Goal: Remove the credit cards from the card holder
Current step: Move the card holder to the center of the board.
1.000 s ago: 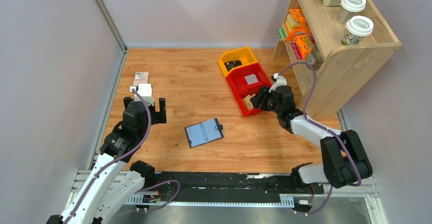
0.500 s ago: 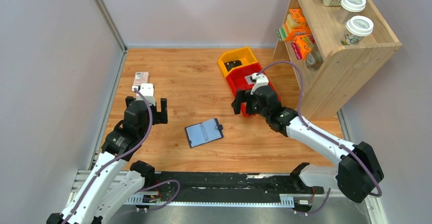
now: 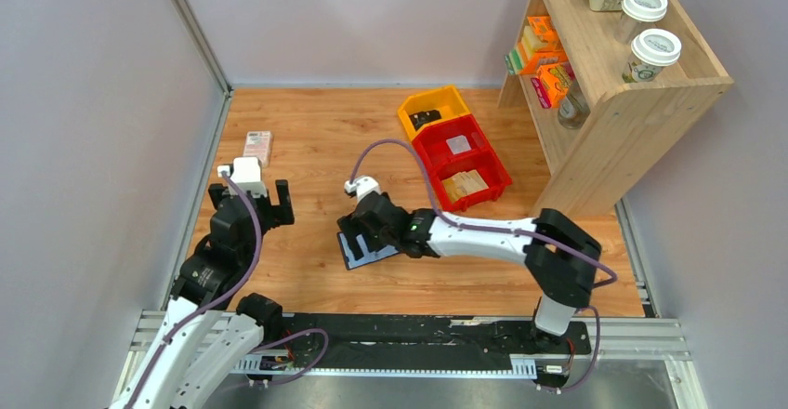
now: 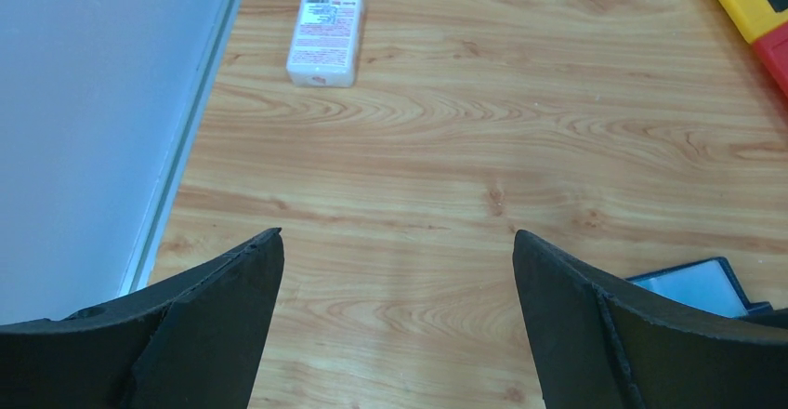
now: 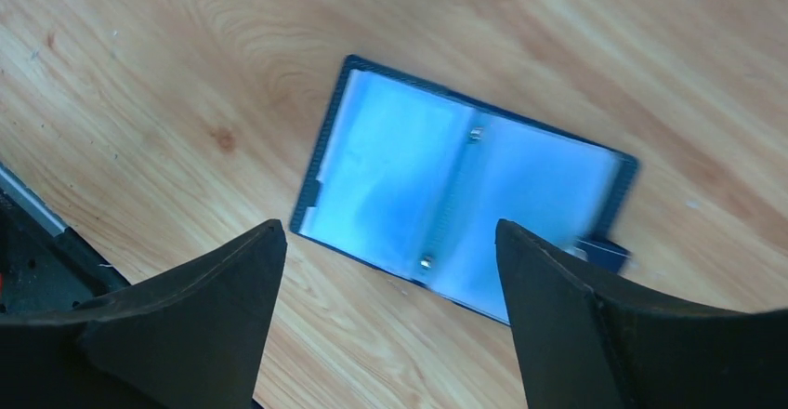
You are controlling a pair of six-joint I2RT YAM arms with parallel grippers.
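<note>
The card holder (image 5: 465, 204) lies open and flat on the wooden table, a dark navy case with pale blue inner pockets and a snap tab on its right side. I cannot tell whether credit cards sit in the pockets. My right gripper (image 5: 388, 232) hovers just above its near edge, open and holding nothing; in the top view the right gripper (image 3: 358, 232) covers part of the card holder (image 3: 364, 254). A greyish card (image 3: 457, 145) lies in the red bin (image 3: 492, 161). My left gripper (image 4: 398, 235) is open over bare wood to the left, and one corner of the card holder (image 4: 692, 283) shows beside it.
A pink-white box (image 4: 325, 25) lies at the far left near the wall. A yellow bin (image 3: 415, 104) with a small black object stands behind the red bin. A wooden shelf (image 3: 650, 102) with cups and boxes fills the far right.
My right arm has swung left from the red bin to just above the card holder, its jaws opened wide. The left arm has barely moved.
</note>
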